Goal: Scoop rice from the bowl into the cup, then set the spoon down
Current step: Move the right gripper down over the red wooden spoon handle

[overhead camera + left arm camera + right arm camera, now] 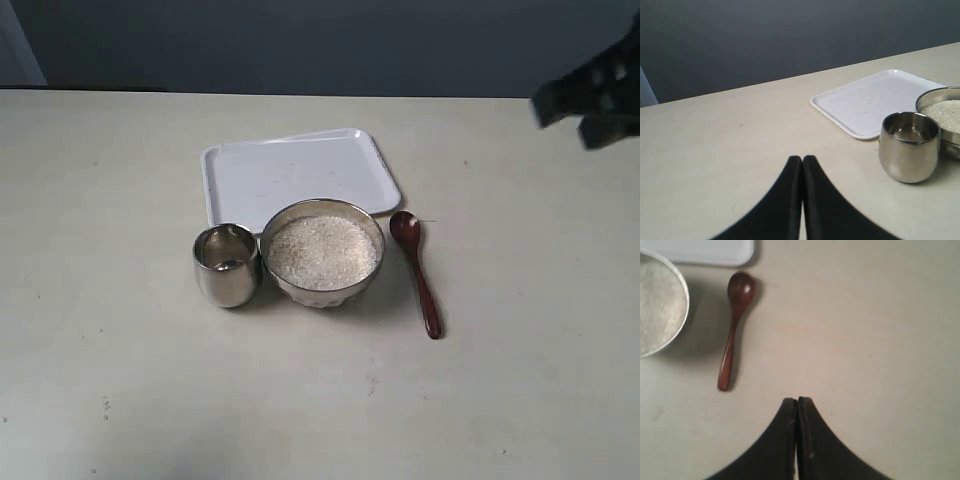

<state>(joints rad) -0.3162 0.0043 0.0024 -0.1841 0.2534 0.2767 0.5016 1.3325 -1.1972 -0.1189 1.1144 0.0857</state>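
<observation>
A shiny metal bowl (372, 262) stands mid-table, filled with pale rice (322, 252). Touching its left side is the small steel cup (227, 265), also seen in the left wrist view (909, 148). The dark wooden spoon (419, 270) lies flat on the table just right of the bowl, head toward the far side. My right gripper (572, 107) hovers high at the right edge, shut and empty (797, 400), well away from the spoon (734, 326). My left gripper (802, 159) is shut on nothing, left of the cup; it is out of the exterior view.
A white tray (296, 172) lies flat behind the bowl and cup, shown too in the left wrist view (865, 102). The beige table (120, 380) ends at a dark wall at the back.
</observation>
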